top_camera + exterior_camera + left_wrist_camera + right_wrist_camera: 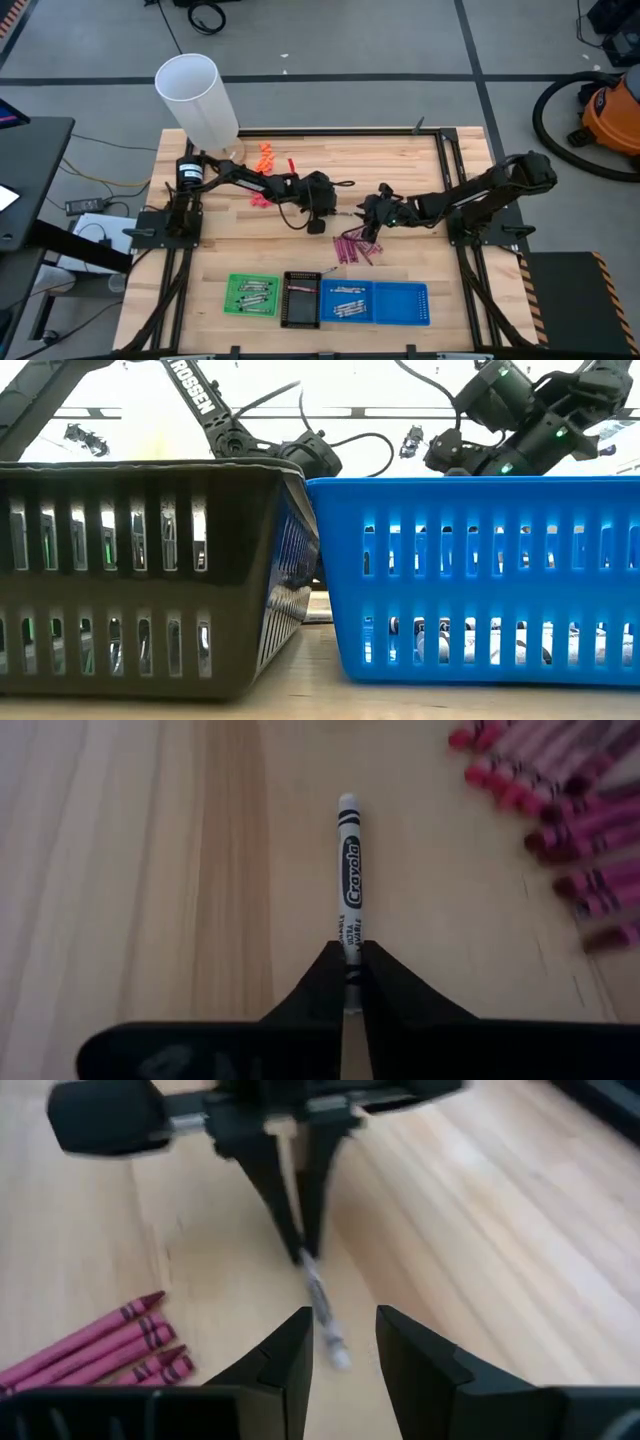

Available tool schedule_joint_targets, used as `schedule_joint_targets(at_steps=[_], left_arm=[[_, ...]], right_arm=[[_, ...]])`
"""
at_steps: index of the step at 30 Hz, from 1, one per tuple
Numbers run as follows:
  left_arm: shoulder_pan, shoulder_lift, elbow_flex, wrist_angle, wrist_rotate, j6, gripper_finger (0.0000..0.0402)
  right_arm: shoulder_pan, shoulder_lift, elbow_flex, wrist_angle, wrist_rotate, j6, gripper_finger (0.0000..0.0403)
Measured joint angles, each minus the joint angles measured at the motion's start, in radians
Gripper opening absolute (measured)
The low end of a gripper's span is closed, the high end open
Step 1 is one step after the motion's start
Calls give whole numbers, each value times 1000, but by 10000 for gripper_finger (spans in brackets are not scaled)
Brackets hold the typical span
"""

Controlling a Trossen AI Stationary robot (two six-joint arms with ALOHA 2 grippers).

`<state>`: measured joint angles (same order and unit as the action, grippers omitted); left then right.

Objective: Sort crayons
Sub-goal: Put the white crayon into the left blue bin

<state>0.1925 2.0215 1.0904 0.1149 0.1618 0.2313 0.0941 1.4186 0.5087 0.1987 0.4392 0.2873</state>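
Pinched by its very end in my left hand point(350, 982), the white crayon point(349, 870) sticks out over the worktop point(150, 870); could pivot or slip; right hand point(342, 1342), spread, sits close; magenta crayons point(95, 1345) beside.

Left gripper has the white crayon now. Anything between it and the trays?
A loose grey crayon, just behind the trays. The left gripper is shut on the white crayon mid-table; otherwise bare wood runs to the trays at the near edge. The magenta crayons lie off to the side.
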Motion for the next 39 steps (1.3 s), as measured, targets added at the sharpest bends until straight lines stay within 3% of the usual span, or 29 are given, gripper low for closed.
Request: schedule_joint_targets(at_steps=[14, 33, 39], left_arm=[[-88, -170, -5, -186, -6, -55, 17], [-318, -232, 24, -218, 16, -262, 18], [-380, -232, 52, -213, 14, -390, 18]], right_arm=[[37, -70, 0, -183, 246, 90, 122], [37, -65, 0, -216, 351, 162, 122], [37, -65, 0, -220, 355, 181, 122]])
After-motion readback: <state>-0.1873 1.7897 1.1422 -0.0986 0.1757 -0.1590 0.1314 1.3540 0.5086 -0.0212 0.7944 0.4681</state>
